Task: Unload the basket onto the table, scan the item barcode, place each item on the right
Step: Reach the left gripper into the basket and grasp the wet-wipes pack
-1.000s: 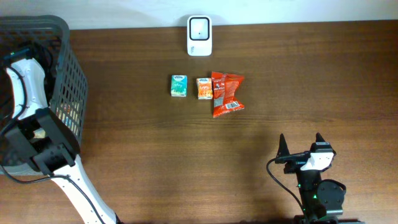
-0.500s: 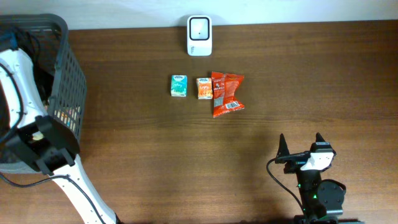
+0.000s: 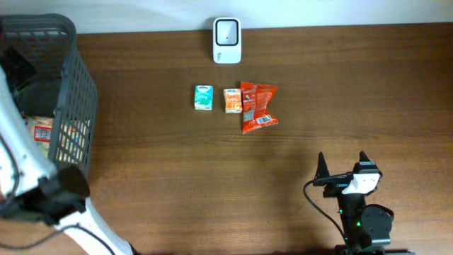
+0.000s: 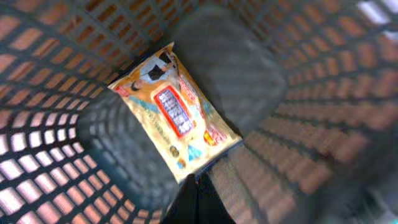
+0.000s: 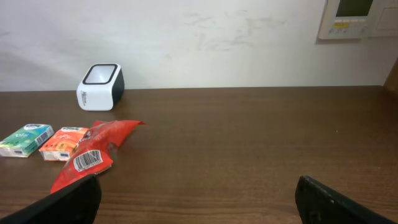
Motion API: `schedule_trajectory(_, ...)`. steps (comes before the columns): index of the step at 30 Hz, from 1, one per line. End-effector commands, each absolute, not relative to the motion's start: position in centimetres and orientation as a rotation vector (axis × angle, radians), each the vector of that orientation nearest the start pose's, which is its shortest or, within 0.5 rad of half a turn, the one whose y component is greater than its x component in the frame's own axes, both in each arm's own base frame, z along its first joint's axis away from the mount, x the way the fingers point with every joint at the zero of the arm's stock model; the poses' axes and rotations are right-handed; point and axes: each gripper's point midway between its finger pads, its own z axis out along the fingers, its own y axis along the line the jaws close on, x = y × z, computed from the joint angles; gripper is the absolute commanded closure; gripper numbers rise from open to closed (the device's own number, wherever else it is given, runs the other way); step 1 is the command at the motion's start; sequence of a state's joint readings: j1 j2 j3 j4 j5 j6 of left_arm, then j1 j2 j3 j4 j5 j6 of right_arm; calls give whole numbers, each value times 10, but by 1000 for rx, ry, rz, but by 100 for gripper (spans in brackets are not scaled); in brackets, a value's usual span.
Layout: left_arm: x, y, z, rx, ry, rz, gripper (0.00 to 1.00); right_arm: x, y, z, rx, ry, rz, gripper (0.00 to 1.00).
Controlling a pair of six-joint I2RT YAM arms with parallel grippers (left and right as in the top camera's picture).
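Left gripper (image 4: 198, 190) is closed, its dark fingers holding nothing, above a yellow snack packet (image 4: 177, 115) with a red label that lies inside the dark mesh basket (image 4: 323, 124). Only the left wrist view shows this packet clearly. From overhead, the basket (image 3: 79, 85) sits at the left end of the wooden table (image 3: 177, 184), and the left arm's white link and black joint hide the claw. Right gripper (image 3: 342, 164) sits near the front right, jaws spread wide. By the back edge stands the white barcode scanner (image 3: 227, 40). In front of it lie a green packet (image 3: 204, 98), an orange packet (image 3: 232, 100) and, just beside that, a red pouch (image 3: 257, 106). The right wrist view shows the pouch's barcode label facing up.
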State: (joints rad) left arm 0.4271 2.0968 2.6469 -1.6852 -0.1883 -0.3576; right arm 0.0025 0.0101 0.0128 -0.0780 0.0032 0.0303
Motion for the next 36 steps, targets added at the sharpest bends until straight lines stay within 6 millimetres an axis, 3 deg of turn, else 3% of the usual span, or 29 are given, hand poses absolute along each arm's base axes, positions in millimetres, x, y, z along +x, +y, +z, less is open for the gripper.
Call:
schedule_trajectory(1,345,188,305,-1064,2543,240,100,246,-2,155,42,1651,24,2)
schedule_trajectory(3,323,179,289,-1180,2572,230,100,246,-2,155,42,1650,24,1)
schedule_trajectory(6,276,188,266,-1457,2525,450,100,246,-2,155,42,1650,24,1)
schedule_trajectory(10,236,191,243,-1688,2483,505,100,246,-2,155,42,1650,24,1)
schedule_trajectory(13,198,201,238,-1844,2420,512,100,246,-2,155,42,1650,24,1)
schedule_trajectory(16,167,199,235,-1989,2322,507,100,246,-2,155,42,1650,24,2)
schedule_trajectory(19,143,195,235,-2130,2187,504,100,246,-2,155,42,1650,24,1)
schedule_trajectory(21,135,189,240,-2129,2151,496,100,246,-2,155,42,1650,24,1)
schedule_trajectory(26,128,177,261,-2166,1926,402,100,246,-2,155,42,1650,24,1)
schedule_trajectory(28,138,182,265,-2132,1883,364,100,246,-2,155,42,1650,24,1)
schedule_trajectory(30,171,207,274,-2036,1762,293,98,246,-2,155,42,1650,24,1)
schedule_trajectory(33,211,238,289,-1925,1630,230,84,246,-2,155,42,1650,24,1)
schedule_trajectory(35,242,247,290,-1838,1653,140,72,246,-2,155,42,1650,24,2)
schedule_trajectory(36,274,245,287,-1686,1768,65,60,246,-2,155,42,1650,24,1)
